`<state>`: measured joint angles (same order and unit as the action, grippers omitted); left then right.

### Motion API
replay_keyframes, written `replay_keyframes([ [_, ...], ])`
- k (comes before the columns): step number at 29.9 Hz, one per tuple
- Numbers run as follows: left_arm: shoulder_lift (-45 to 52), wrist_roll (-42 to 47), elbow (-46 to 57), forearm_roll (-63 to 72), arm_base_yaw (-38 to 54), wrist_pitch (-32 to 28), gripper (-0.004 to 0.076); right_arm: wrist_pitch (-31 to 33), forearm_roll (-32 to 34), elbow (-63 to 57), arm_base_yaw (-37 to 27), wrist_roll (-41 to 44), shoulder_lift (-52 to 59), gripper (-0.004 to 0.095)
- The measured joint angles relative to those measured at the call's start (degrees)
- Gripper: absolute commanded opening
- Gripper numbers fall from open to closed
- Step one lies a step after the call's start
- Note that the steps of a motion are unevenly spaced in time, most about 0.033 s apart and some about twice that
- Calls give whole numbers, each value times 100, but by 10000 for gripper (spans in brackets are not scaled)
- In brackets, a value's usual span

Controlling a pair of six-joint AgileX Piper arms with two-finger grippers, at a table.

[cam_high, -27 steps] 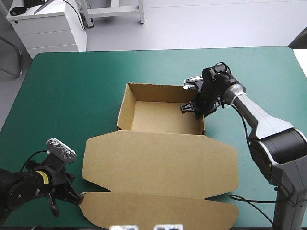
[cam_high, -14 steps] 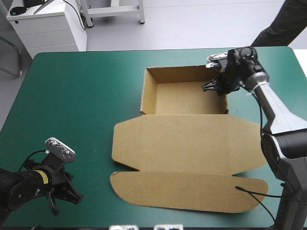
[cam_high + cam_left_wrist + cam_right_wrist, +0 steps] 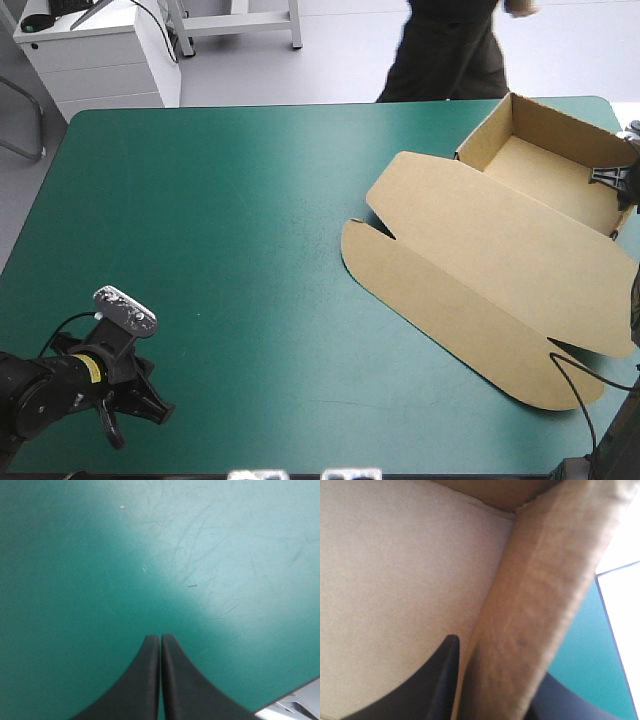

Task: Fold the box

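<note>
The right claw [image 3: 612, 178] clamps a wall of the box [image 3: 480, 230]; the left claw [image 3: 160, 640] sits clenched, empty. Grip low and move gently, lest the wall buckle.

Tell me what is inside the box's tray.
One finger of the right gripper, which pinches a wall of the box; the floor is otherwise bare. What lies under that finger is covered.

Left pincer [image 3: 160, 639] closed; right pincer [image 3: 614, 178] clamps the box [image 3: 480, 235] wall
</note>
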<state>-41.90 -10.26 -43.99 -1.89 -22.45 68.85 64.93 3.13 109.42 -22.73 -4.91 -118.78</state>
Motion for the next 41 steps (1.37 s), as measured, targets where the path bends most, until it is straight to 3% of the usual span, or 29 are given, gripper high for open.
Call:
replay_keyframes([
  [8, 0, 0, 0, 0, 0, -45, -8, -55, -47, 0, -60, -61, -76, -19],
  [11, 0, 0, 0, 0, 0, -45, -8, -67, -47, 0, -60, -61, -76, 55],
  [13, 0, 0, 0, 0, 0, -45, -8, -67, -47, 0, -66, -61, -76, 217],
  [18, 0, 15, 0, 0, 0, 33, -8, -57, 91, 0, -191, -20, -76, 793],
  [20, 0, 18, 0, 0, 0, 65, -8, -62, 179, 0, -261, 49, -76, 943],
  [28, 0, 85, 0, 0, 0, 60, -8, -62, 537, 304, -343, 491, 386, 931],
  [35, 0, 97, 0, 0, 0, -97, -8, 154, -278, 784, -343, 127, 1213, 898],
  [38, 0, 98, 0, 0, 0, -157, -8, 338, -785, 904, -343, -64, 1523, 737],
  [41, 0, 103, 0, 0, 0, -249, -8, 598, -1221, 927, -343, -288, 1794, 436],
])
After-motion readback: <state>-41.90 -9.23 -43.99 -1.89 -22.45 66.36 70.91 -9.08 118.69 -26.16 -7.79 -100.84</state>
